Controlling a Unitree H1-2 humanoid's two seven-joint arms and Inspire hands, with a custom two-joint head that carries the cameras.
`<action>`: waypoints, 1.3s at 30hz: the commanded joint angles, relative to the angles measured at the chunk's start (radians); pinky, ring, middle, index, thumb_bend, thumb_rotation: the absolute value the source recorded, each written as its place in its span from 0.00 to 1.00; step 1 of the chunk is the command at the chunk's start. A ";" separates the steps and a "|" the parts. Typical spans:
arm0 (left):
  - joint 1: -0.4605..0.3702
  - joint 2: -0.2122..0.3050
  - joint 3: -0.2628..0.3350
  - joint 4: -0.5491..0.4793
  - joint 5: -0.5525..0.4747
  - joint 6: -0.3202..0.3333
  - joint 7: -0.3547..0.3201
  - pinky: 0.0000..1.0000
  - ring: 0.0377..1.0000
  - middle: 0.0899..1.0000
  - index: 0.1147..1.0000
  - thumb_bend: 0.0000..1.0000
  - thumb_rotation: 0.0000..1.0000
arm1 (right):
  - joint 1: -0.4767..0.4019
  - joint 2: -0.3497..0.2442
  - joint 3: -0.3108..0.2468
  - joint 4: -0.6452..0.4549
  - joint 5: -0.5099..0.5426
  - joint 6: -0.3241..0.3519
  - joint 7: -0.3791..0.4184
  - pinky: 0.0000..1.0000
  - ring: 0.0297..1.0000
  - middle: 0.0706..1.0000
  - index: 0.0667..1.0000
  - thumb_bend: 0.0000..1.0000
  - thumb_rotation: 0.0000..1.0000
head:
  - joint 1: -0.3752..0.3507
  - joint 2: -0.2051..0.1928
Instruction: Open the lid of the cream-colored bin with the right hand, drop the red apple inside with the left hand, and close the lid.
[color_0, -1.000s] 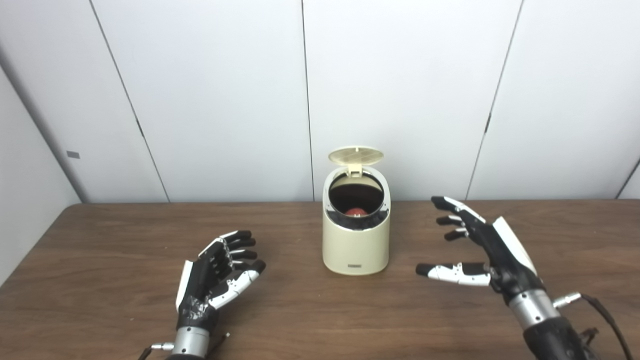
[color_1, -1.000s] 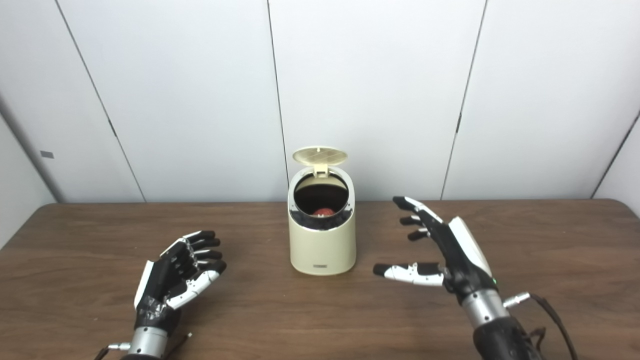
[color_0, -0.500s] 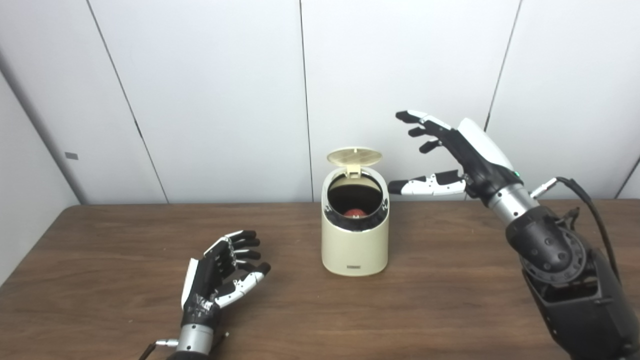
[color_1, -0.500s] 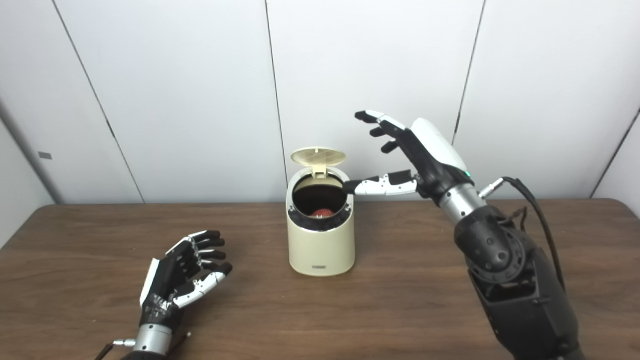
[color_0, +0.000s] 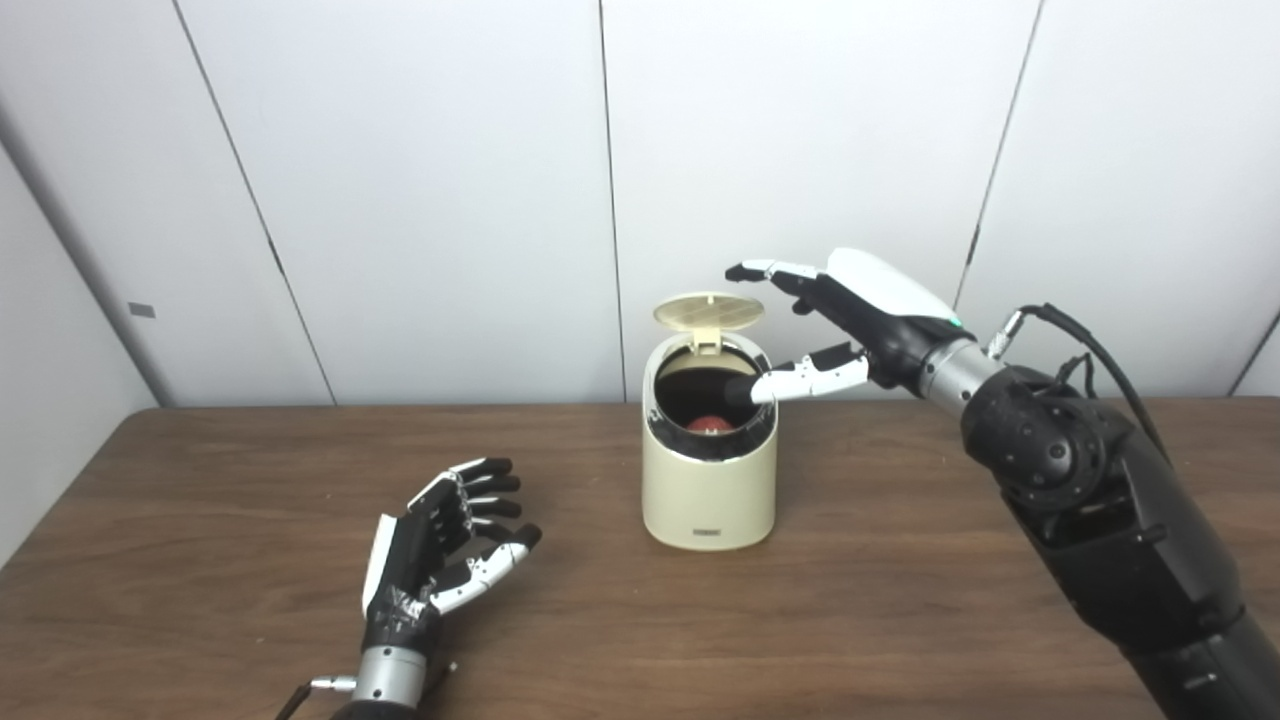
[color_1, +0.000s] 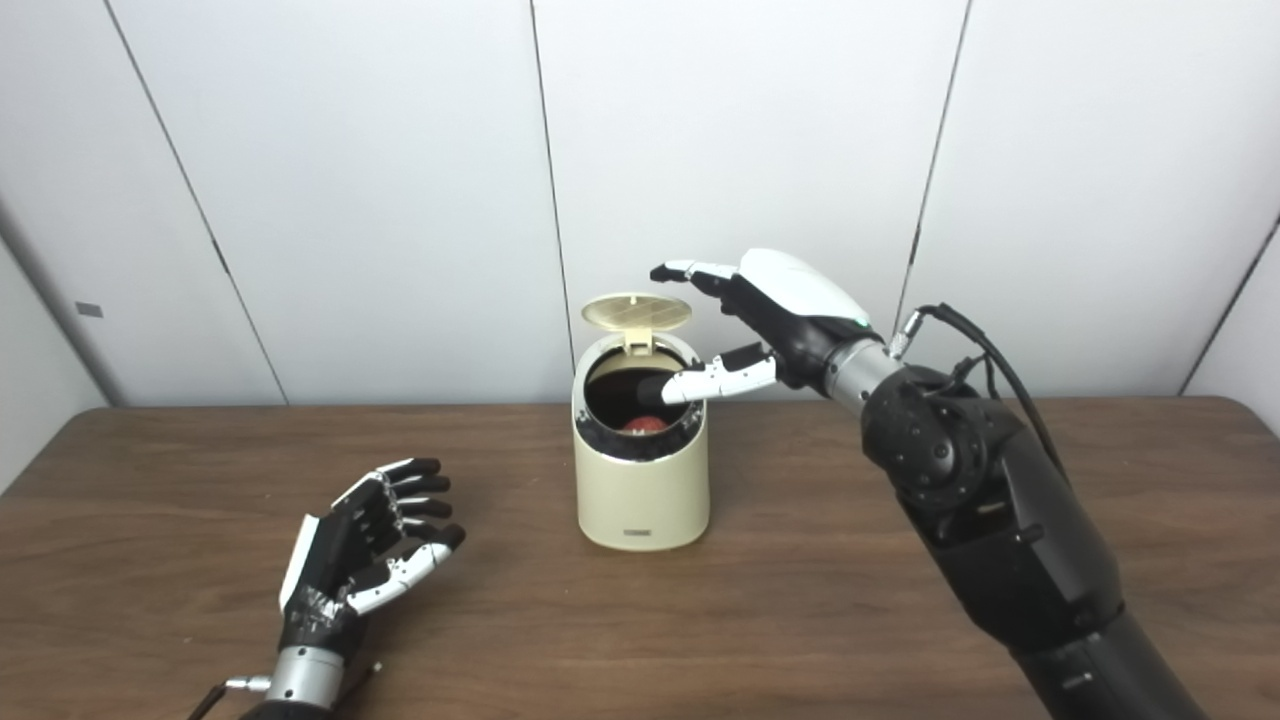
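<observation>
The cream-colored bin (color_0: 710, 495) stands mid-table with its round lid (color_0: 709, 310) tipped up at the back. The red apple (color_0: 707, 425) lies inside, partly seen through the dark mouth. My right hand (color_0: 850, 315) hovers open beside the lid's right edge, fingers stretched above it and thumb reaching over the bin's opening; I cannot tell if it touches the lid. My left hand (color_0: 435, 545) rests open and empty low over the table, left of the bin.
The brown wooden table (color_0: 900, 600) runs wide around the bin. White wall panels (color_0: 420, 180) stand close behind it. My right forearm with its black cable (color_0: 1090, 350) crosses the right side.
My right hand rose from the table at the bin's right, swung up and left, and now reaches over the lid and mouth. The left hand stayed almost still. Lid remains up.
</observation>
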 joint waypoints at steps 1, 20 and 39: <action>0.045 -0.015 -0.010 0.035 0.007 -0.012 0.002 0.50 0.59 0.65 0.68 0.61 0.00 | -0.065 -0.022 0.007 -0.009 -0.018 -0.070 -0.005 0.81 0.96 0.89 0.85 0.70 0.63 | 0.000 0.000; 0.048 -0.020 -0.009 0.022 0.010 -0.003 0.001 0.49 0.59 0.64 0.67 0.60 0.00 | -0.024 -0.075 0.055 -0.084 -0.178 -0.250 0.027 0.96 0.96 0.80 0.82 0.72 0.64 | 0.013 0.017; 0.049 -0.023 -0.008 0.012 0.021 0.007 0.008 0.50 0.59 0.64 0.67 0.61 0.00 | 0.038 -0.083 0.037 -0.110 -0.243 -0.350 0.059 1.00 0.96 0.78 0.80 0.72 0.62 | 0.025 0.034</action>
